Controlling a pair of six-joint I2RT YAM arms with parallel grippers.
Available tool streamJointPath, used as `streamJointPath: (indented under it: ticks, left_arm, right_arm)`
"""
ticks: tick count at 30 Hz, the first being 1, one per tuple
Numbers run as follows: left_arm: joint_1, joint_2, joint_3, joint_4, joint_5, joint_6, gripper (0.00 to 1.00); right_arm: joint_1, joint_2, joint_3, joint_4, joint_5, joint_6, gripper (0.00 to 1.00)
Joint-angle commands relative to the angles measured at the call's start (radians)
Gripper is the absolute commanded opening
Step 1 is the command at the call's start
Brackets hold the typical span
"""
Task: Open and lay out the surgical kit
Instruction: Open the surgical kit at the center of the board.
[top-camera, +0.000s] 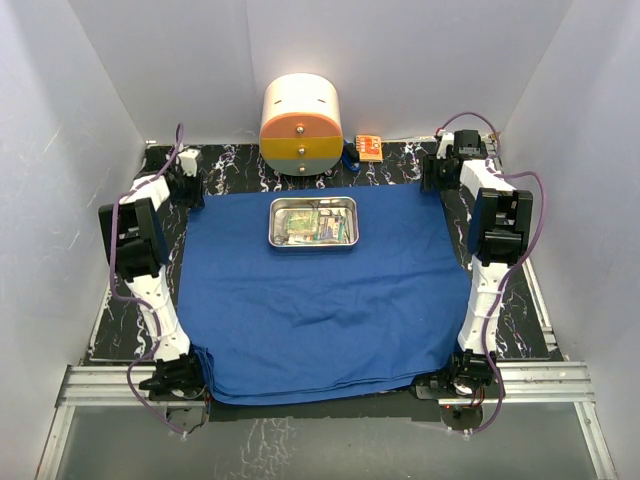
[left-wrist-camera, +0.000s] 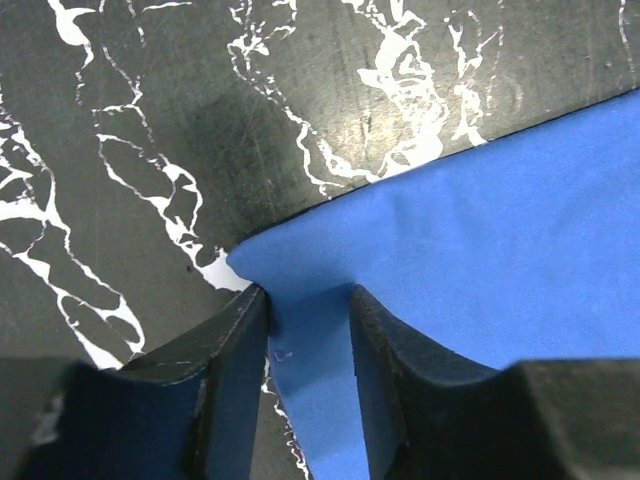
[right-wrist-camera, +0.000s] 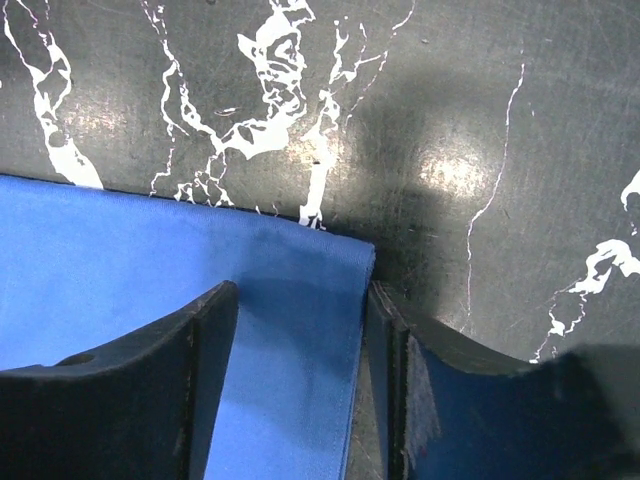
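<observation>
Overall, the blue cloth wrap lay opened and spread flat over most of the table, its near edge hanging slightly over the table's near edge between the two arm bases. Some creases ran across its near half. The steel tray sat on the cloth toward the table's far edge, roughly centred left to right, and held packets whose contents were too small to make out.

The left claw stood at the cloth's far left corner. Its jaws were released, with a clear gap between them. The corner of the cloth lay in that gap and its tip reached just past one finger. No clamping of the fabric was observed.

The right claw stood at the cloth's far right corner. Its jaws were likewise released and set wide. One finger was over the cloth and the other just outside the cloth's side edge, above bare table.

A round cream-and-orange container stood at the far edge of the table behind the tray, clear of the cloth. A small orange box lay just beside it toward the far right corner.
</observation>
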Motion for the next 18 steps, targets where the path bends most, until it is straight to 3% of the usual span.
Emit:
streamJointPath:
  ticks: [1,4,7,11,18]
  left_arm:
    - [-0.033,0.061,0.007,-0.073,0.048,-0.021,0.31]
    - [-0.034,0.079,0.032,-0.082,0.057,-0.03,0.19]
    - [-0.033,0.099,0.059,-0.095,0.071,-0.039,0.0]
    - [-0.033,0.127,0.098,-0.099,0.064,-0.062,0.0]
    - [-0.033,0.2,0.201,-0.096,-0.007,-0.102,0.0]
  right_arm:
    - [0.0,0.034,0.019,-0.002,-0.053,0.007,0.47]
    - [0.0,0.037,0.018,0.001,-0.08,0.009,0.37]
    - [-0.001,0.04,0.02,0.012,-0.089,0.024,0.24]
    - [-0.001,0.05,0.032,0.022,-0.092,0.044,0.0]
    - [-0.019,0.073,0.072,0.066,-0.052,0.078,0.0]
